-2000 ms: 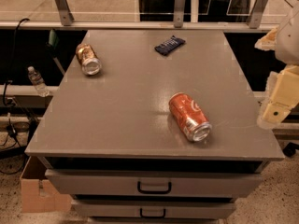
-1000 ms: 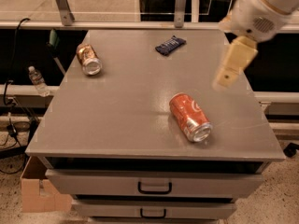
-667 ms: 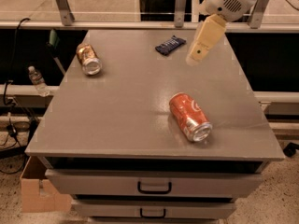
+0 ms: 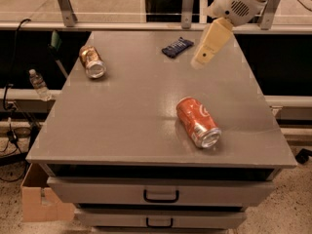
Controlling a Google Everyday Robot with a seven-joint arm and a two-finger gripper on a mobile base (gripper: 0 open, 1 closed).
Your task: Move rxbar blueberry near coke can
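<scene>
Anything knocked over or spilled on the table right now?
Both cans lie on their sides: the coke can near the front right, the brown can at the back left. No spill shows. The blue bar lies flat at the back, with the gripper hanging just right of it.

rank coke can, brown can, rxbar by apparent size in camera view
1. coke can, though it's nearest the camera
2. brown can
3. rxbar
The hand hovers just right of the rxbar.
</scene>
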